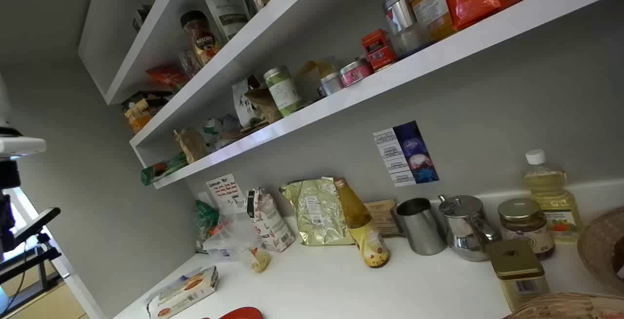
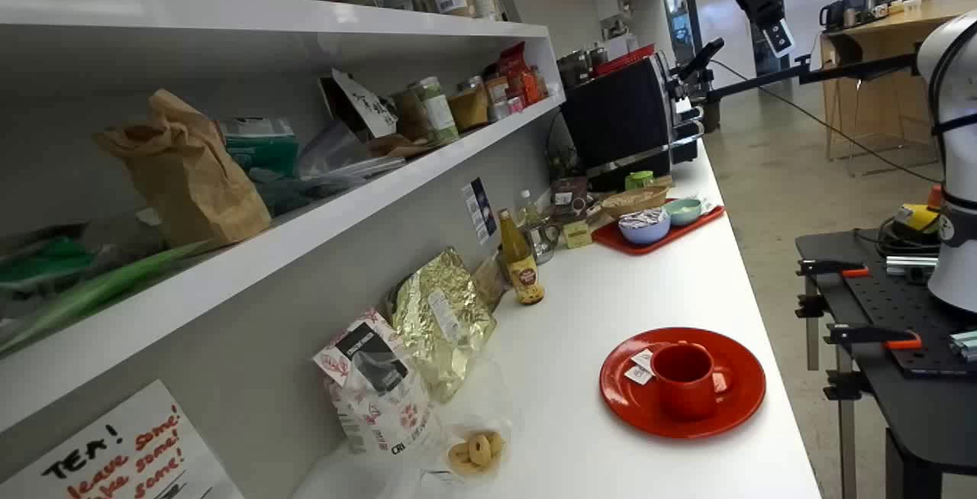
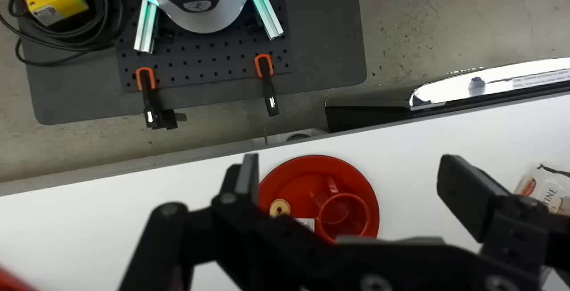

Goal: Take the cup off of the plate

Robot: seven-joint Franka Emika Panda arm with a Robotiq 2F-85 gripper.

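In the wrist view the pincer (image 3: 351,175) has its fingers (image 3: 466,193) spread wide, the plate (image 3: 291,182) showing between them on the bench (image 3: 89,220). The cup (image 3: 343,215) sits on the plate toward four o'clock, its handle (image 3: 332,185) pointing to eleven; a tan disc (image 3: 278,205) lies toward nine.

In an exterior view the cup stands upright on the plate, tags (image 2: 641,375) near it at ten o'clock. A bottle (image 2: 523,259) stands at ten from the plate. The pincer hangs well apart, between twelve and one.

In an exterior view a red edge (image 1: 242,313) is cut off toward seven; plate or cup, I cannot tell.
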